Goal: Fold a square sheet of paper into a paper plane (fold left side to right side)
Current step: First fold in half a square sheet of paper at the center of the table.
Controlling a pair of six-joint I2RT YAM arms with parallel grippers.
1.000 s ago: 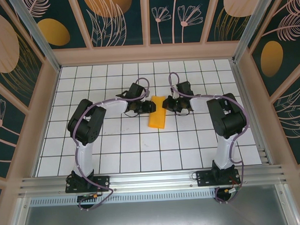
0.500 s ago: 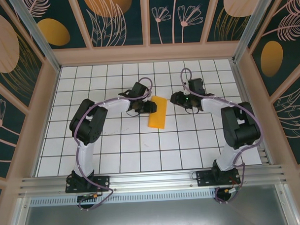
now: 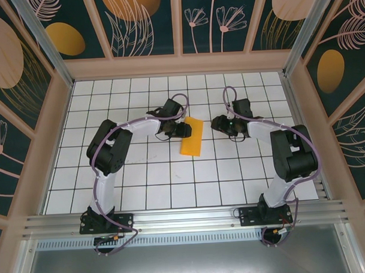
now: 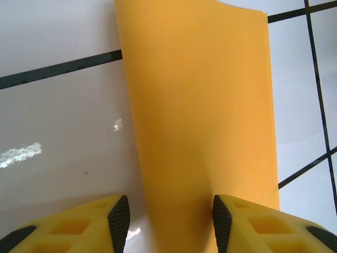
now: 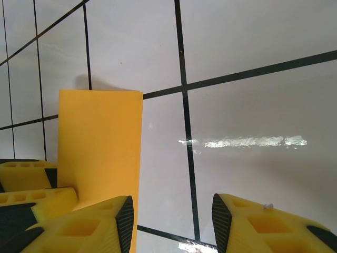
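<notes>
Sheet of paper (image 3: 191, 138) lies flat on the tabletop (image 3: 142, 180) as a narrow folded strip, midway between the left and right edges and somewhat nearer the far edge. Left gripper (image 3: 181, 130) sits at the strip's left side with its fingers spread. In the left wrist view the right finger (image 4: 224, 221) rests over the paper (image 4: 200, 116) and the left finger stands on bare tile just beside it. Right gripper (image 3: 217, 122) hangs near the strip's right side, apart from it, jaws spread over bare tile (image 5: 171, 216).
</notes>
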